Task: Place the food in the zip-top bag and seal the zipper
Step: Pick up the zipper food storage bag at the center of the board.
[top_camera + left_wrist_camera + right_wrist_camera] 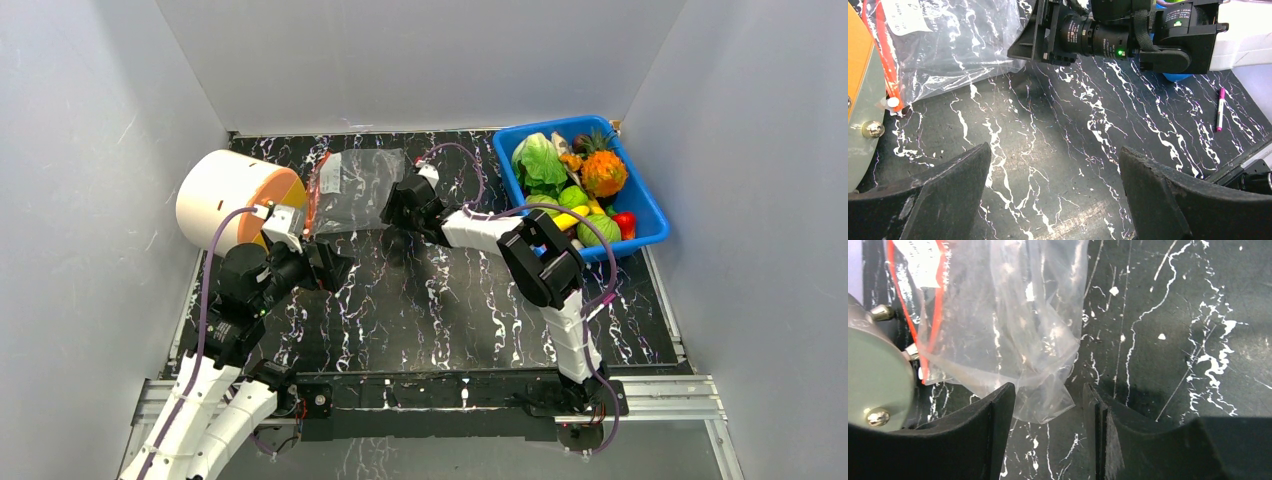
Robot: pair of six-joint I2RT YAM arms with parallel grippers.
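Note:
The clear zip-top bag [355, 185] lies flat on the black marbled table, its red zipper [312, 200] facing the cylinder on the left. The food sits in the blue bin [648, 215]: a green cabbage leaf [540, 160], a yellow banana piece [570, 217], and a pale piece [559, 142]. My right gripper [395, 215] is open at the bag's right end. In the right wrist view the bag's corner [1048, 405] lies between the parted fingers of the gripper [1048, 400], ungripped. My left gripper [335, 268] is open and empty below the bag; its wrist view shows it [1055, 160] over bare table.
A big white-and-orange cylinder [235, 195] lies right beside the bag's zipper end. The bin also holds an orange fruit [604, 172], green pieces and a red piece [626, 222]. A pink pen [1220, 107] lies on the table. Grey walls enclose three sides.

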